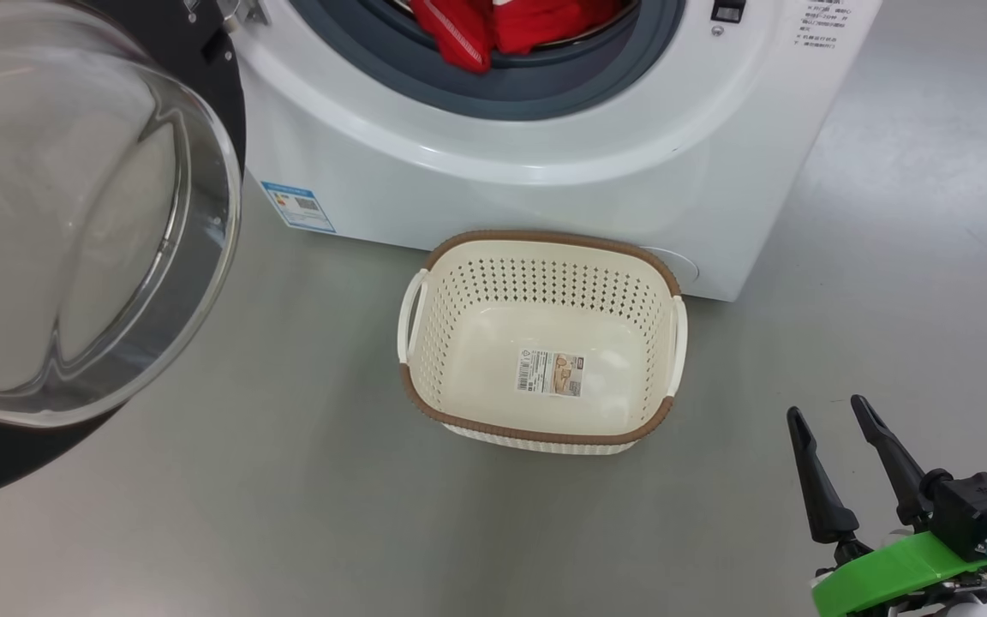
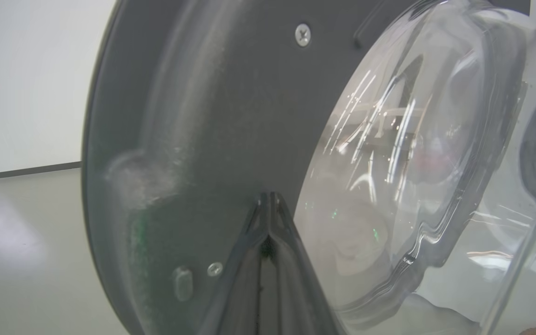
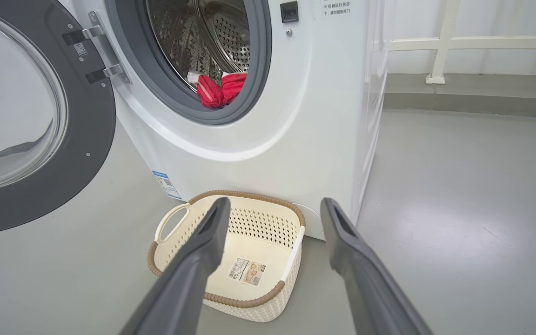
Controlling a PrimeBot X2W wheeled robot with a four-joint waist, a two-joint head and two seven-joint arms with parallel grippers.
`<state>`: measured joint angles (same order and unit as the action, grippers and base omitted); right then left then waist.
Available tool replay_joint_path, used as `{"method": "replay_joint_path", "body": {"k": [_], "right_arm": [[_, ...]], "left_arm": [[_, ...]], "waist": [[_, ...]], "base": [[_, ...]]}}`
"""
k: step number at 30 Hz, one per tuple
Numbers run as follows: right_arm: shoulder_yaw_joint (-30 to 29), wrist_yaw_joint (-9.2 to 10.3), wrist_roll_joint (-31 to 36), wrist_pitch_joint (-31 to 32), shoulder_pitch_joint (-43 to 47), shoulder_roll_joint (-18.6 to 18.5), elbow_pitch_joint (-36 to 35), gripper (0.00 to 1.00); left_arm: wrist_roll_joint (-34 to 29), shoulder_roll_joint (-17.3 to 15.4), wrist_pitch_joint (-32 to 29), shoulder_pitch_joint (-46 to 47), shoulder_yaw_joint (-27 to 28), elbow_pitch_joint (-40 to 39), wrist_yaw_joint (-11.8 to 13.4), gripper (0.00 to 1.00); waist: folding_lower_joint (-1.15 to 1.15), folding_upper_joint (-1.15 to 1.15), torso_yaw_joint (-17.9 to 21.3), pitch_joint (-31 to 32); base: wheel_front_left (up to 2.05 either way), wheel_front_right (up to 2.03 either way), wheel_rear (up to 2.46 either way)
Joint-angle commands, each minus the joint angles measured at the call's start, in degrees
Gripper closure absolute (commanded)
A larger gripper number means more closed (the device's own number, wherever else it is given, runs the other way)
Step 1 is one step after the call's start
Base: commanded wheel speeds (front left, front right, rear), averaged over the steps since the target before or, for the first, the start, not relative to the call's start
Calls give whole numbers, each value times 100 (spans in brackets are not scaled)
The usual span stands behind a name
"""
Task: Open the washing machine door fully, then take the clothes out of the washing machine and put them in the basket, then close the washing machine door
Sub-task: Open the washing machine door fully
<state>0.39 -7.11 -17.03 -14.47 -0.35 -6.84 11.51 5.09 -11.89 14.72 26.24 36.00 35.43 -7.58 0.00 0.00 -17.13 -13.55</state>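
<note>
The washing machine door is standing swung wide open to the left of the washing machine. It is hanging on its metal hinge, with the inner face and its bulging glass bowl turned outward.

In the left wrist view the left jaws are showing pressed tightly together, pinching nothing. Their two dark fingers are pointing at the dark inner face of the door, just beside the glass bowl. Whether the tips are touching that face cannot be told.

The clothes are lying inside the machine, bright red. They are bunching at the front of the steel drum and spilling a little over the grey rubber ring.

The basket is sitting on the grey floor directly below the drum opening. Its far rim is resting right up against the washer's white front, and a paper label is lying flat on its bottom. A blue sticker is showing on the lower left of the washer's front.

The right jaws are hovering low, to the right of the basket and on its near side. They are spread wide apart with nothing between them, and their fingers are pointing toward the basket and the washer, clear of both.
</note>
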Motion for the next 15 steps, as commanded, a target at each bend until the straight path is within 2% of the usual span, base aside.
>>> {"method": "replay_joint_path", "body": {"k": [1,11,12,14,15], "right_arm": [[101,-37,64,-52,-117,-39,-137,0],[114,-37,29,-52,-44,-3,-119,0],[115,-37,25,-52,-36,-2,-116,0],[111,-37,18,-52,-22,0,-114,0],[111,-37,18,-52,-22,0,-114,0]], "left_arm": [[-13,-412,28,98,180,-88,11,100],[251,-277,28,-364,-222,-366,10,100],[276,-260,28,-420,-279,-413,10,99],[329,-209,28,-523,-389,-523,9,91],[329,-209,28,-523,-389,-523,9,91]], "waist": [[0,0,4,35],[0,0,-27,279],[0,0,-31,298],[0,0,-41,341],[0,0,-41,341]], "base": [[0,0,0],[0,0,0],[0,0,0],[0,0,0],[0,0,0]]}}
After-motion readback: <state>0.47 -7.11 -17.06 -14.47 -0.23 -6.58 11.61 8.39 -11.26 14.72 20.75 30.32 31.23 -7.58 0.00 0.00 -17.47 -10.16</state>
